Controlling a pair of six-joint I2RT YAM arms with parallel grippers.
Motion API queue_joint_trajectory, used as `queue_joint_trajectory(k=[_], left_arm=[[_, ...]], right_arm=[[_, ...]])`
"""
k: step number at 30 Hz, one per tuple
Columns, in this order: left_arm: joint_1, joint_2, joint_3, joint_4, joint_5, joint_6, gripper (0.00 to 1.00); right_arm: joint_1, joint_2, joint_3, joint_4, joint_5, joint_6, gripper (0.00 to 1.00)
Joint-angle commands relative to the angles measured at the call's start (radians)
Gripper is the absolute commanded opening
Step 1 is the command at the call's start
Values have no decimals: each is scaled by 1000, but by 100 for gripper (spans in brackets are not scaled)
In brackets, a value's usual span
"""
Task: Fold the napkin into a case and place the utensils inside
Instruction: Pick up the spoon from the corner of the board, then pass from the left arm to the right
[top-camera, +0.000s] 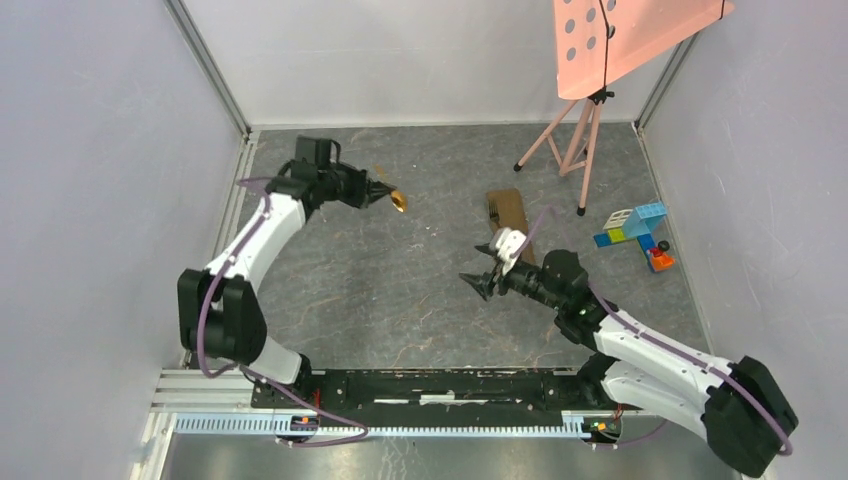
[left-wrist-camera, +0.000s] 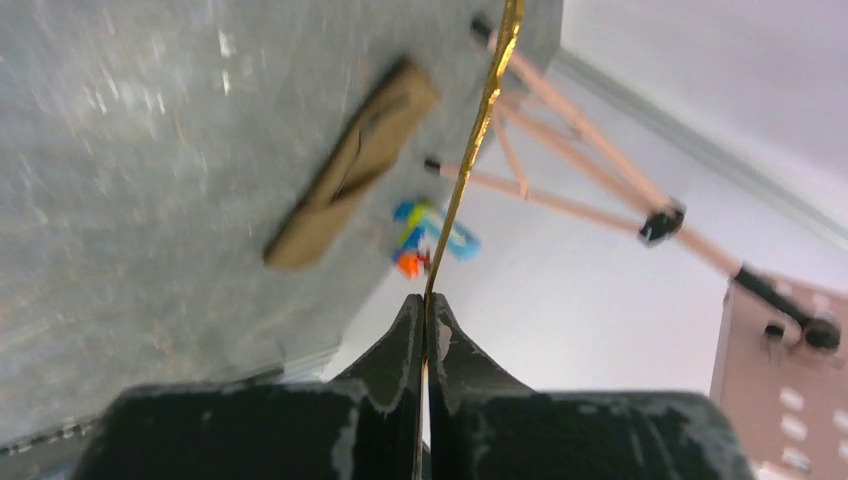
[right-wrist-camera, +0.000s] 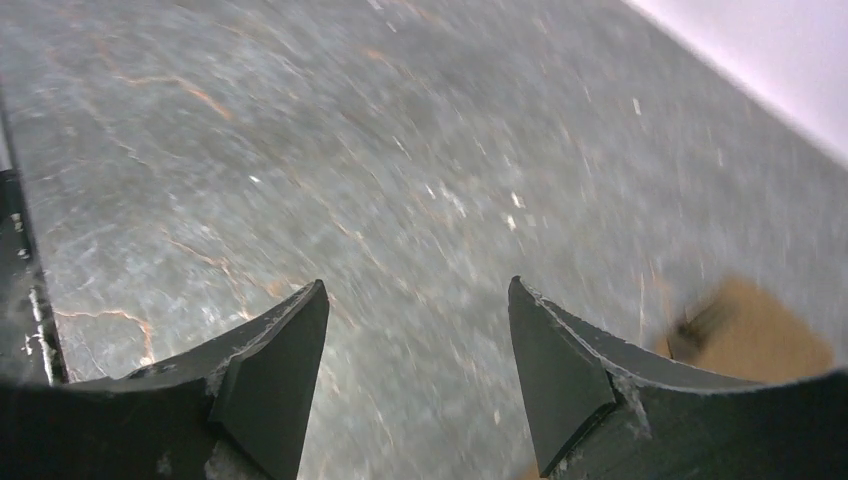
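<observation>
The grey table (top-camera: 400, 320) carries a pink tripod stand (top-camera: 575, 140) at its far right. The right pincer (top-camera: 488, 266) hovers with its jaws wide, gripping nothing, just beside the near end of the brown case (top-camera: 512, 225), which lies right of centre. Coloured blocks (top-camera: 635, 232) sit further right. The left pincer (top-camera: 375, 190), at the far left, is clamped on the gold spoon (top-camera: 398, 201). A thin black utensil (top-camera: 495, 207) shows at the case's far end.

You find nothing to read here: no text, label, brand, number or sign is legible in any of your three views.
</observation>
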Motion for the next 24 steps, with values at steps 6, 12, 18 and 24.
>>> queue_joint_trajectory(k=[6, 12, 18, 24], left_arm=[[-263, -173, -407, 468, 177, -466, 2], [-309, -205, -414, 447, 172, -469, 2], [-319, -198, -410, 439, 176, -473, 2], [-331, -187, -401, 440, 185, -480, 2]], right_arm=[[347, 173, -109, 655, 303, -636, 78], [371, 294, -133, 862, 384, -754, 73], [375, 331, -129, 947, 353, -796, 62], [374, 375, -76, 907, 311, -840, 55]])
